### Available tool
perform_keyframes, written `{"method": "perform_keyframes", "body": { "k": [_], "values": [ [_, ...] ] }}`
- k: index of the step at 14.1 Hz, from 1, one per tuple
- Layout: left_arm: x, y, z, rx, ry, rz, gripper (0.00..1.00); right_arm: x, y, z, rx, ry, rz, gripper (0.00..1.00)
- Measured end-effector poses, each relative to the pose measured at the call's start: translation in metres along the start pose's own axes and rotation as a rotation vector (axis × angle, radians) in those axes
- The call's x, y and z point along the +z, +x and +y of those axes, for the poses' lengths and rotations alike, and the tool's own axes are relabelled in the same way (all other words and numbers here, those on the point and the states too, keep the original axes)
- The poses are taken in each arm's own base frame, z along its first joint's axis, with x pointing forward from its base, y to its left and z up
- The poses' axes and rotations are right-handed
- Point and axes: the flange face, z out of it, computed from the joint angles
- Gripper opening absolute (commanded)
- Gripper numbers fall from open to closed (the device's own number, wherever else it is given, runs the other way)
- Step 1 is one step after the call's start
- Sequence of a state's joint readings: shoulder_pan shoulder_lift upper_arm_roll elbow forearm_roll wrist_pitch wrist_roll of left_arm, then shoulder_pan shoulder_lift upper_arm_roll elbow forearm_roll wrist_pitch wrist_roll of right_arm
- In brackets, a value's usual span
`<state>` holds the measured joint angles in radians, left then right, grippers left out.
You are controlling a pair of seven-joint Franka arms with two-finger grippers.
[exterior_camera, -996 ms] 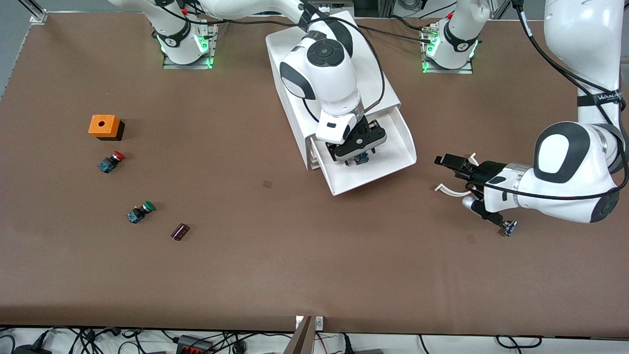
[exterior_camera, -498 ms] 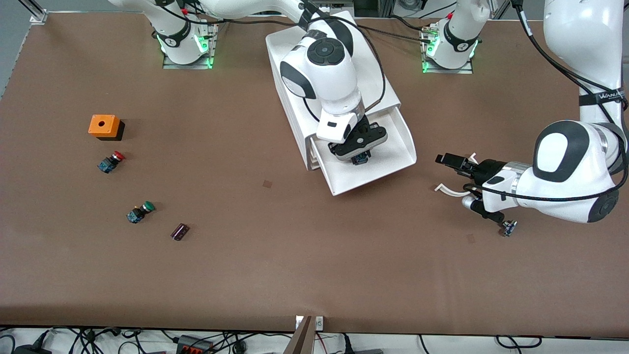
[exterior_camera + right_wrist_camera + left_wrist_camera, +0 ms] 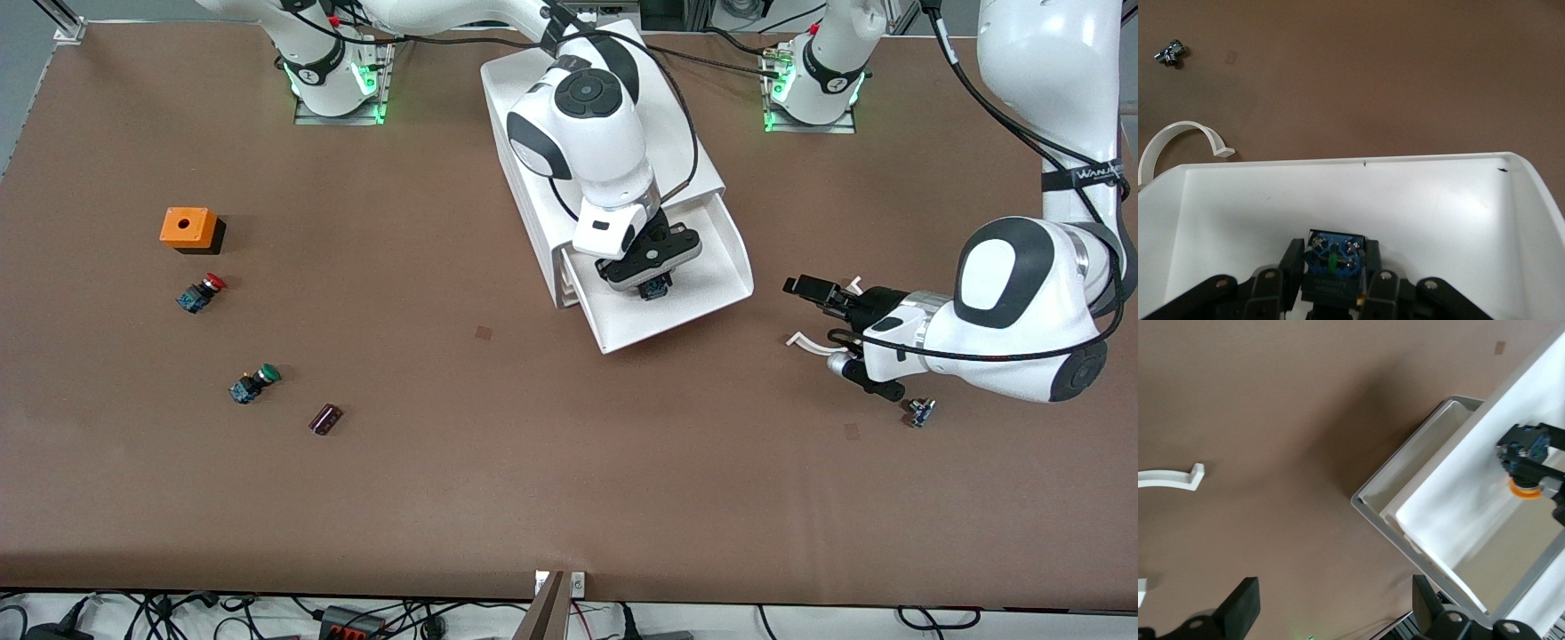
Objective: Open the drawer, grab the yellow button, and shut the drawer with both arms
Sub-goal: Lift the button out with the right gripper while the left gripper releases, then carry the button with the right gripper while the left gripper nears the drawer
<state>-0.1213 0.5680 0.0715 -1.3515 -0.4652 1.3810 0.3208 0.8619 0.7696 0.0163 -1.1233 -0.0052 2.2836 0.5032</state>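
The white cabinet (image 3: 698, 164) stands at mid-table with its top drawer (image 3: 685, 316) pulled out toward the front camera. My right gripper (image 3: 652, 284) reaches down into the drawer and is shut on the button (image 3: 655, 287). The right wrist view shows the button's blue body (image 3: 1335, 261) between the fingers (image 3: 1290, 263). The left wrist view shows its orange cap (image 3: 1525, 491) above the drawer floor (image 3: 1451, 513). My left gripper (image 3: 811, 311) is open and empty, high over the table beside the drawer, toward the left arm's end.
A white curved plastic piece (image 3: 803, 341) lies by the left gripper, and a small metal part (image 3: 920, 412) lies nearer the front camera. Toward the right arm's end are an orange box (image 3: 188, 228), a red-capped button (image 3: 202, 292), a green-capped button (image 3: 254, 382) and a dark part (image 3: 325, 419).
The left arm has shifted slightly toward the drawer. The right gripper stays in the drawer, shut on the button, with almost no movement.
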Motion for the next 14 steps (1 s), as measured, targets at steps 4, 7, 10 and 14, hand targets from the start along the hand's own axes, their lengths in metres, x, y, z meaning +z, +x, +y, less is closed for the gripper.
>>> {"method": "perform_keyframes", "body": {
  "k": [4, 7, 10, 14],
  "values": [
    [0.004, 0.0, -0.001, -0.003, 0.076, -0.03, 1.0, -0.008, 0.006, -0.001, 0.001, 0.007, 0.019, 0.0],
    [0.003, -0.001, -0.001, -0.004, 0.091, -0.033, 1.0, -0.041, 0.026, 0.0, 0.012, 0.02, 0.062, 0.0],
    [-0.002, 0.0, 0.002, 0.002, 0.096, -0.024, 1.0, -0.078, 0.048, 0.026, 0.05, -0.02, 0.046, 0.0],
    [0.001, 0.002, 0.01, -0.048, 0.156, -0.038, 1.0, -0.128, 0.076, 0.124, 0.178, -0.127, -0.048, 0.0]
  ]
}}
